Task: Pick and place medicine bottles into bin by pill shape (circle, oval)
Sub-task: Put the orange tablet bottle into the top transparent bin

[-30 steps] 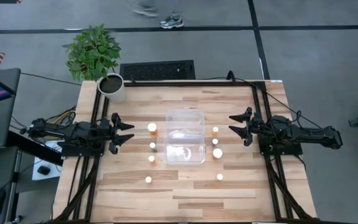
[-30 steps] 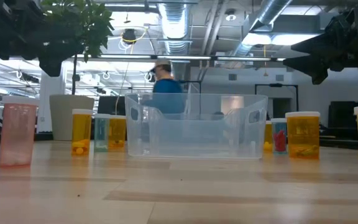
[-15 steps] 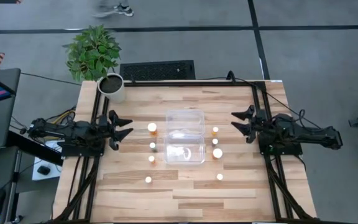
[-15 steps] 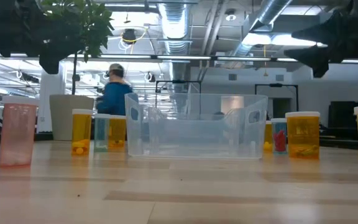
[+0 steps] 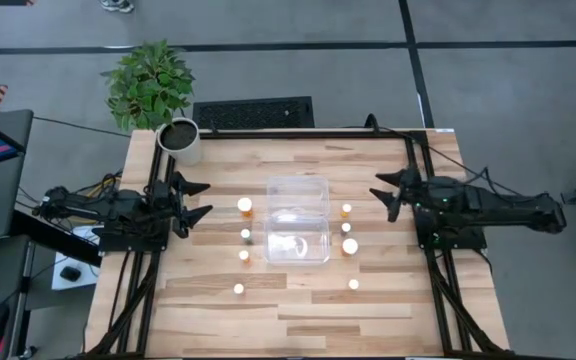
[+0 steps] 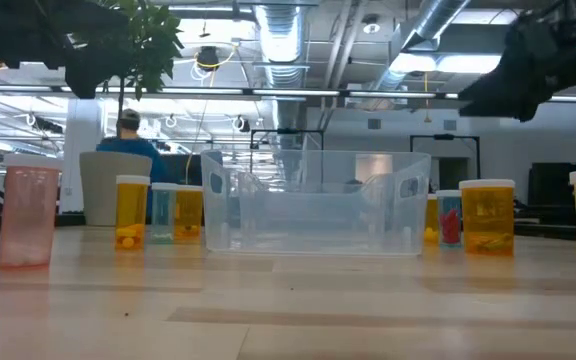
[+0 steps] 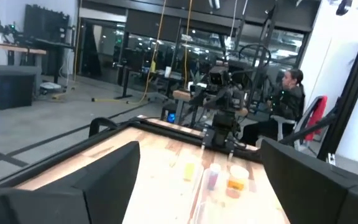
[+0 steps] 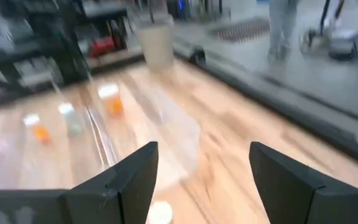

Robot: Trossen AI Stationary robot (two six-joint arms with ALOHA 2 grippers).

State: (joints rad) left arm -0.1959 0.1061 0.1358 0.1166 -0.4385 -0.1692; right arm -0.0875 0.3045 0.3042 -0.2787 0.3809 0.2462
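On the left side of the wooden surface (image 5: 298, 300), the left tool (image 5: 194, 199) hovers with its two fingers spread wide, pinching nothing, well apart from any bottle. A white plant pot (image 5: 180, 141) with a leafy plant (image 5: 148, 82) stands at the far left corner (just beyond the left arm).

Four medicine bottles stand to the left of the bin: a larger one with an orange body (image 5: 245, 206), then two small ones (image 5: 246, 235) (image 5: 244, 255) in a line toward the near edge, and one more (image 5: 238, 288) farther out on its own. All are upright, white caps up.

The clear bin (image 5: 298, 219) sits in the middle of the surface, its two compartments lying one behind the other in the high view. In the low view its transparent walls (image 6: 313, 205) show, and whether anything lies inside cannot be told.

To the right of the bin stand four more bottles: one small (image 5: 347, 210), another (image 5: 346, 228) just below it, a larger white-capped one (image 5: 350, 246), and one alone (image 5: 354, 285) nearer the front edge.

The right tool (image 5: 390, 193) hangs at the right side, fingers spread and pinching nothing, near but not touching the bottles there.
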